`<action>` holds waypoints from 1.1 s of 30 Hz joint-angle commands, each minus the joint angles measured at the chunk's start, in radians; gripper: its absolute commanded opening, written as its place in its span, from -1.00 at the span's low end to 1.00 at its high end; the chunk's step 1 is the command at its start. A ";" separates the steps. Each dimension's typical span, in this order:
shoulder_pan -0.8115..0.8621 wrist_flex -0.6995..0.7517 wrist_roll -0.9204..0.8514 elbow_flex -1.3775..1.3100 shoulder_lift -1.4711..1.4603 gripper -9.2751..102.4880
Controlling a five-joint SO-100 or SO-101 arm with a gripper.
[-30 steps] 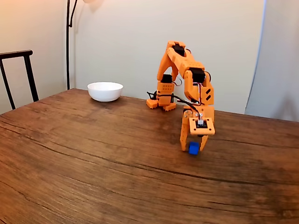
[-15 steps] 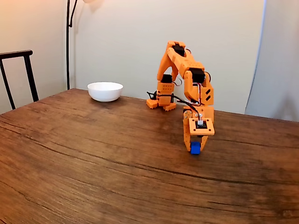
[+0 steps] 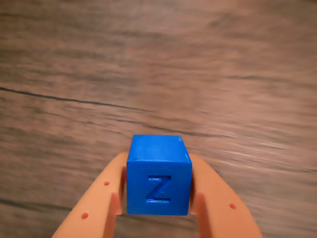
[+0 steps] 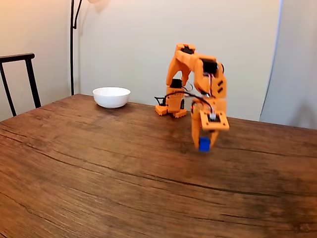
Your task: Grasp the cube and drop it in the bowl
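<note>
So the grab part looks done: the claw (image 3: 157, 210) is clamped on the cube (image 3: 159, 174), one orange finger pressed against each side, and the wrist view shows the blue block sitting snug between them with a "Z" cut into the face toward the camera. In the fixed view the cube (image 4: 204, 144) hangs at the very tip of the claw (image 4: 203, 144) and I'd say it's off the bench (image 4: 99, 168), since there's a gap of wood grain under it and the picture is a bit motion-blurred around the arm. What's left is the whole carry and the drop. The bowl (image 4: 111, 96) sits well off to the left of the claw in the fixed view and farther back, near the far edge of the bench, with nothing in it that I can see from this angle. Pose-wise the arm is folded up high over its base, the elbow hunched at the top, and the forearm drops almost straight down so the claw points at the bench with the cube underneath. The grip looks centred, so I'd guess it holds for the swing over.
</note>
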 commanded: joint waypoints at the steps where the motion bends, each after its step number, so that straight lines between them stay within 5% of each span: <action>1: 0.040 0.115 0.063 -0.126 0.031 -0.79; 15: 0.210 0.623 0.244 -0.545 0.031 -0.79; 23: 0.357 0.626 0.390 -0.558 0.123 -0.79; 33: 0.528 0.626 0.445 -0.261 0.403 -0.79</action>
